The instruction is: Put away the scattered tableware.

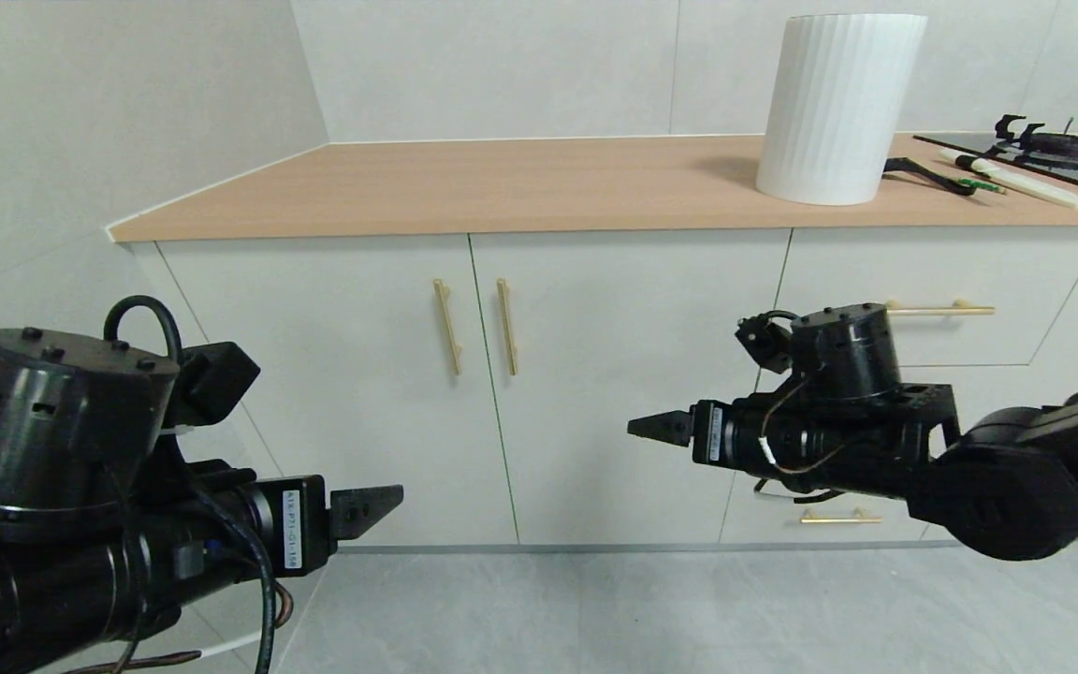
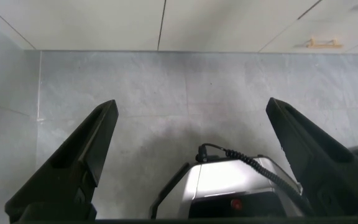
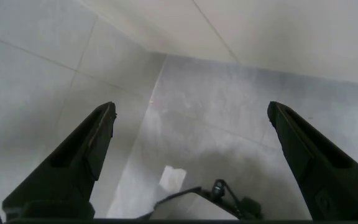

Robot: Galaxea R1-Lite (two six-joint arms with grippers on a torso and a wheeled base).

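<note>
Head view: black, green and cream utensils [image 1: 1016,178] lie on the wooden countertop [image 1: 502,187], between a ribbed white cylinder [image 1: 829,103] and a black hob grate [image 1: 1063,148].
Left wrist view: left gripper [image 2: 191,112] spread wide, empty.
Right wrist view: right gripper [image 3: 191,112] likewise spread, empty.

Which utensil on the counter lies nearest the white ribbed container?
The black-handled utensil: its end runs right up to the container. The cream utensil lies farther to the right, by the hob.
</note>
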